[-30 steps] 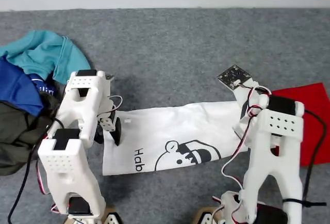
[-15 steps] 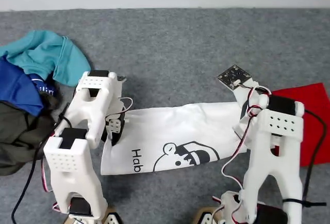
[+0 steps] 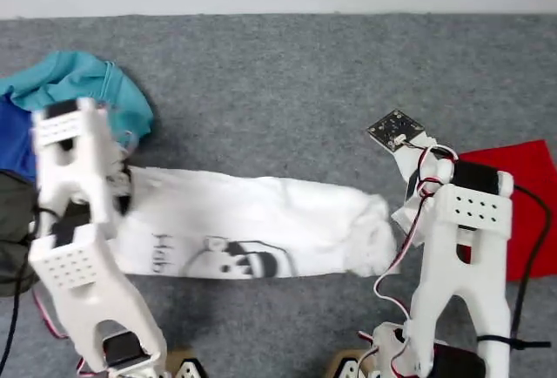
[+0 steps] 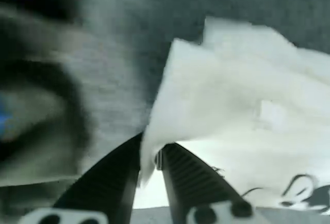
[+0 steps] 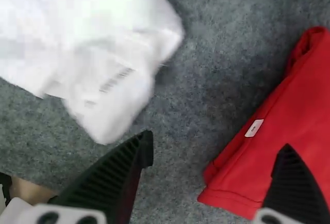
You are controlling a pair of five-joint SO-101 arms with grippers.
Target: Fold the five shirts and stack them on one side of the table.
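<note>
Pinching the edge of the white shirt [image 4: 242, 95] is the left gripper [image 4: 149, 154]: its two fingers are closed tight on a corner of the cloth, which fans out away from them. From that corner the white shirt [image 3: 252, 221] stretches as one long band across the grey mat [image 3: 287, 73], so its long axis runs straight from the left gripper's end toward the right arm [image 3: 461, 239]. The far end is bunched into a soft lump just beside that arm.

The right gripper [image 5: 216, 144] is spread wide and holds nothing. It hangs over bare mat, with the lumpy end of the white shirt on one side of it and the red shirt [image 5: 278, 115] on the other. So I'd say the right arm is clearly the nearer one for grabbing that loose end, and the gap it needs to cross looks small.

Other stuff, going by the white shirt: at the pinched end there's a heap right by it, with a teal shirt [image 3: 78, 82], a blue shirt [image 3: 13, 143] and a dark shirt [image 3: 13, 221]. That pile looks like the thing most likely to snag. The red shirt [image 3: 522, 186] lies flat beyond the bunched end, partly under the right arm.
</note>
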